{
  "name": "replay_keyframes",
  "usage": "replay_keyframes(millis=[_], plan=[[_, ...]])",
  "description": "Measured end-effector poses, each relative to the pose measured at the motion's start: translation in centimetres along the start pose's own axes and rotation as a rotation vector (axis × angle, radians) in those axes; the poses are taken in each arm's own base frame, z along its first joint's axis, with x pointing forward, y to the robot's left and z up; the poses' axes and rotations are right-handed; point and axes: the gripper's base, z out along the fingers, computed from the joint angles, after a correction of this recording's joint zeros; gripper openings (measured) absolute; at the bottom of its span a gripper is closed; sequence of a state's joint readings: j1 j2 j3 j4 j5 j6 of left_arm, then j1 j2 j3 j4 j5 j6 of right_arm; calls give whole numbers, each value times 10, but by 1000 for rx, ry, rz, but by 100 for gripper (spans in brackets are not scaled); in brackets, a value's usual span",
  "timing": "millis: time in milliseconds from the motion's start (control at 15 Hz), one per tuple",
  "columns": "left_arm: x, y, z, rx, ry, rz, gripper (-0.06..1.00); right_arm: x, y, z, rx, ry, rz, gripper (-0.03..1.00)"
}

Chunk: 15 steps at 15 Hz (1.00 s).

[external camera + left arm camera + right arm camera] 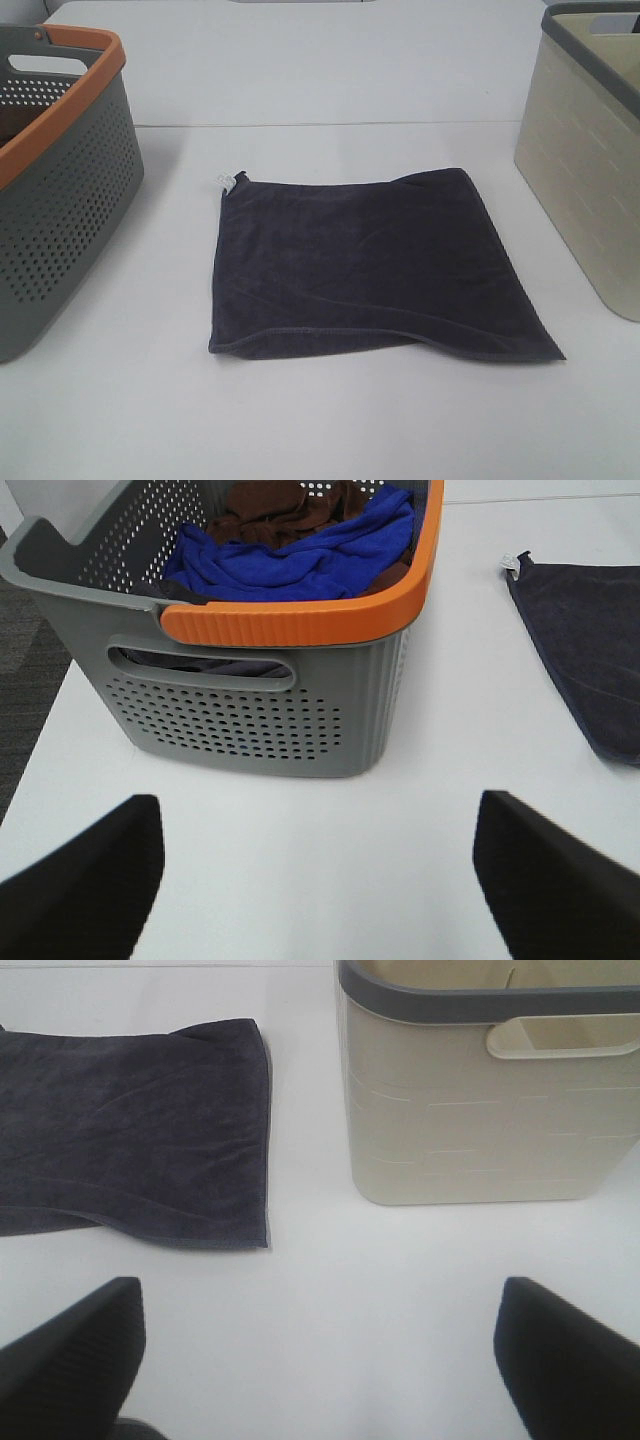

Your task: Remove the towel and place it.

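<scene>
1. Left tool (pixel 318 880) and right tool (pixel 320 1360): both spread wide, empty, above the white tabletop (pixel 330 420).
2. Dark navy plush square towel (pixel 370 265): flat between grey perforated orange-rimmed basket (pixel 60 200) and beige basket (pixel 585 170).
3. Probably light, limp; pinch a hemmed corner.

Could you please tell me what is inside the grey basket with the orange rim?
The grey basket holds a crumpled blue cloth with a brown cloth behind it. Whatever lies beneath them is covered, though something dark shows through the handle slot.
</scene>
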<state>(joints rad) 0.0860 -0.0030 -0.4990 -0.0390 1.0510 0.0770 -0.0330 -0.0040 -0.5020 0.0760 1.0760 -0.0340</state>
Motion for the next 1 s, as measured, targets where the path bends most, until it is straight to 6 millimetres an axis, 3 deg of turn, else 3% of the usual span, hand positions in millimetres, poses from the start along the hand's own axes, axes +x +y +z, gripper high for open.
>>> replay_keyframes(millis=[1000], plan=[[0, -2, 0, 81, -4, -12, 80, -1, 0, 0, -1, -7, -1, 85]])
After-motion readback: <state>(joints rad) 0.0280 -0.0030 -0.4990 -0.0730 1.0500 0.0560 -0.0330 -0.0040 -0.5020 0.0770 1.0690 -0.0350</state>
